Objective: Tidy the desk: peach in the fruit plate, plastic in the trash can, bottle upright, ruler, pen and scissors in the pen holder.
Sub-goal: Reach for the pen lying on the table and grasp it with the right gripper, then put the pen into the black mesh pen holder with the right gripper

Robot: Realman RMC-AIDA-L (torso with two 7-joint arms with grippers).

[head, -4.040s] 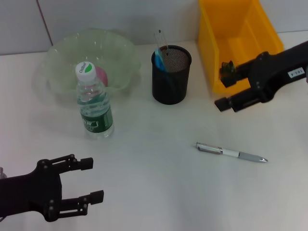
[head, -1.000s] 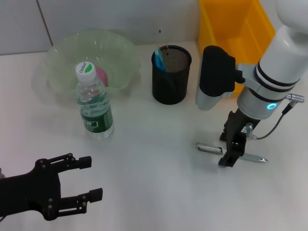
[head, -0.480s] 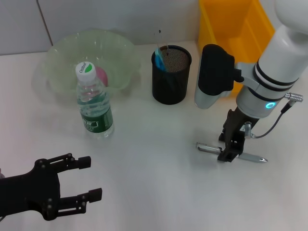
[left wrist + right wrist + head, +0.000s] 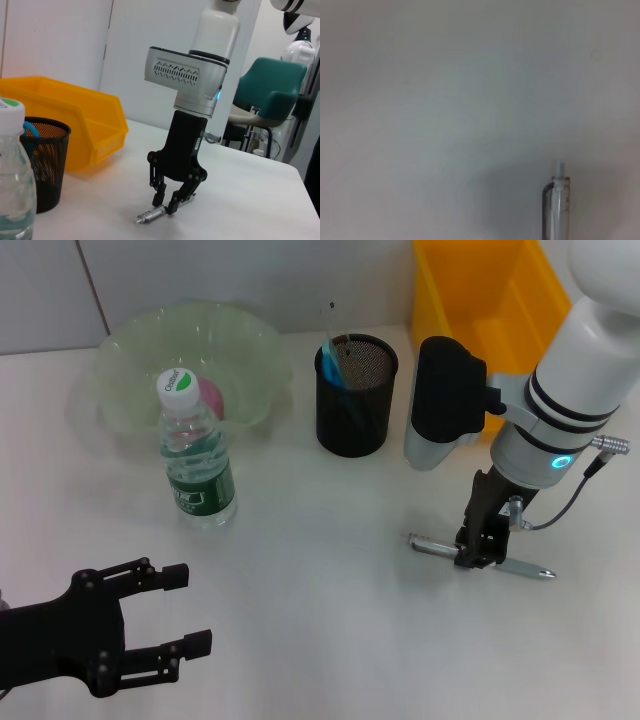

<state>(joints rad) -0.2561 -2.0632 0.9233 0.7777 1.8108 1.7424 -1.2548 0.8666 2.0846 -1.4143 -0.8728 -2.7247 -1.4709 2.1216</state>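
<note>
A silver pen [image 4: 520, 565] lies on the white desk at the right. My right gripper [image 4: 478, 558] points straight down on its middle, fingers drawn in against the barrel; the left wrist view shows the same gripper [image 4: 166, 204] pinching the pen [image 4: 147, 216], which still rests on the desk. The right wrist view shows only the pen's end [image 4: 559, 205]. The bottle [image 4: 198, 455] stands upright before the fruit plate [image 4: 130, 350], which holds the pink peach [image 4: 211, 396]. The black mesh pen holder [image 4: 355, 410] holds the blue scissors and the ruler. My left gripper [image 4: 197, 608] hovers open at the front left. The bottle is plastic.
A yellow bin [image 4: 470, 330] stands at the back right, behind my right arm. Bare desk lies between the bottle and the pen. In the left wrist view a green chair [image 4: 272, 100] stands beyond the desk's far edge.
My right gripper has come down from beside the yellow bin onto the pen, and in the last second it held still and drew its fingers in around the barrel. The left arm has stayed put.
</note>
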